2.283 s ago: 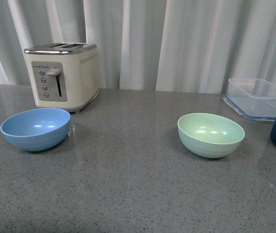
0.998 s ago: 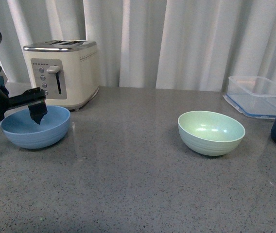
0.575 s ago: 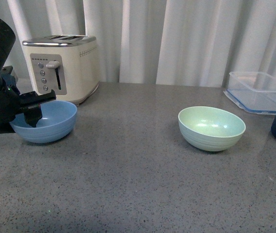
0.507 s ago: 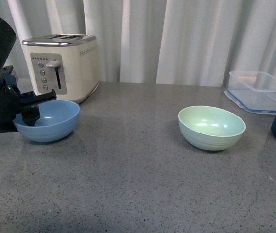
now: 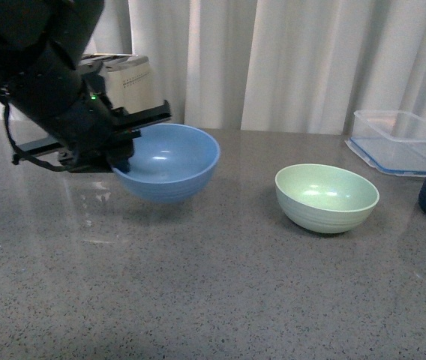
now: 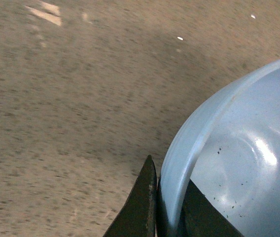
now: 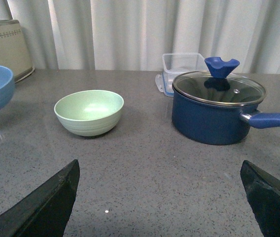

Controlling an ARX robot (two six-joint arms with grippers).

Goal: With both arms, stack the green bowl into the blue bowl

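Two bowls: equal size, faint ridges near base.
Blue: light sky-blue round matte bowl (image 5: 169, 161), held clear of the bench (image 5: 213, 300), rim pinched by left gripper (image 6: 168, 197).
Green: pale mint-green round matte bowl (image 5: 326, 196), resting on bench, well apart to the right.
Right gripper (image 7: 159, 202): fingers spread wide.
Bench: grey speckled stone; white curtains (image 5: 288, 60) behind.

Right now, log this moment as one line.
left gripper: shut on blue bowl rim, held off counter | right gripper: open, empty | green bowl: on counter, untouched | stack: not done
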